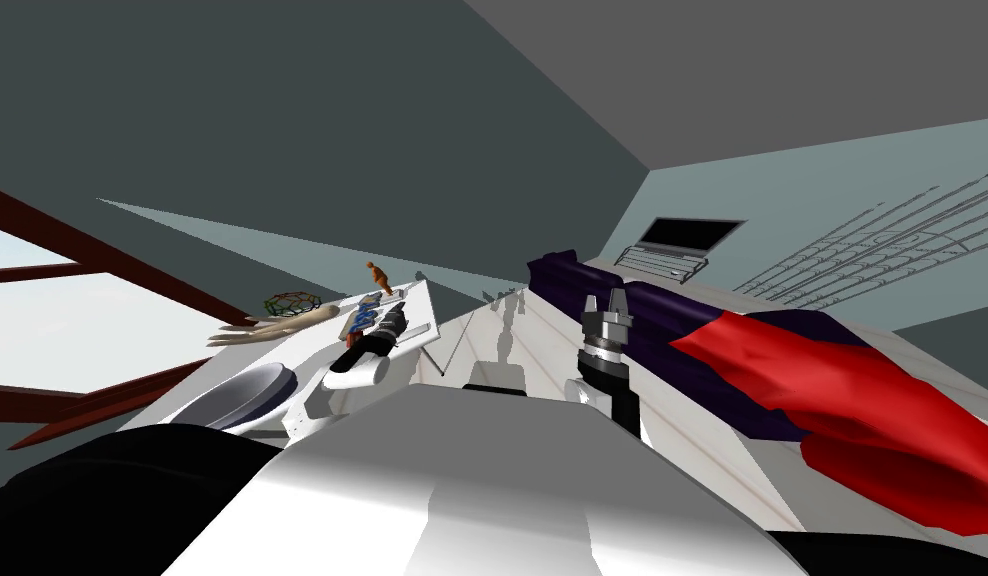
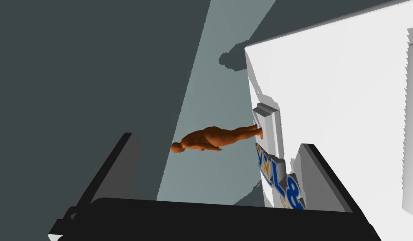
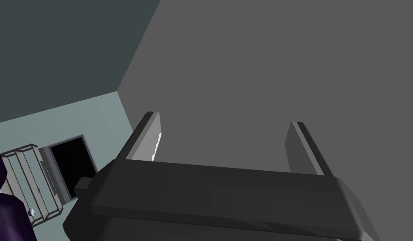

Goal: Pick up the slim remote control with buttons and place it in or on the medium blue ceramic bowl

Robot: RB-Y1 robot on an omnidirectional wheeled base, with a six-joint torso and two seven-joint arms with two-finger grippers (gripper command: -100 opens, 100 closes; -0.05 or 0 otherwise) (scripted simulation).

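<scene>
Left gripper [image 2: 218, 141] wide open at your table [image 2: 347, 104] edge, figurine [image 2: 201, 140] standing just beyond; right gripper [image 3: 225, 118] also wide open.

At ten o'clock, a table [image 1: 317, 340]; on its near end, a bowl [image 1: 237, 395]. Farther along, a branch-like piece [image 1: 272, 327], with a wire ball [image 1: 294, 303] just behind. At the far edge, an upright figurine [image 1: 380, 277]; at its feet a flat slab [image 2: 268, 121], a printed pack [image 2: 281, 184] just beside. At two o'clock, a cloth heap [image 1: 832, 400] on a broad surface [image 1: 702, 440]; beyond, at one o'clock, a laptop [image 1: 682, 245].
</scene>
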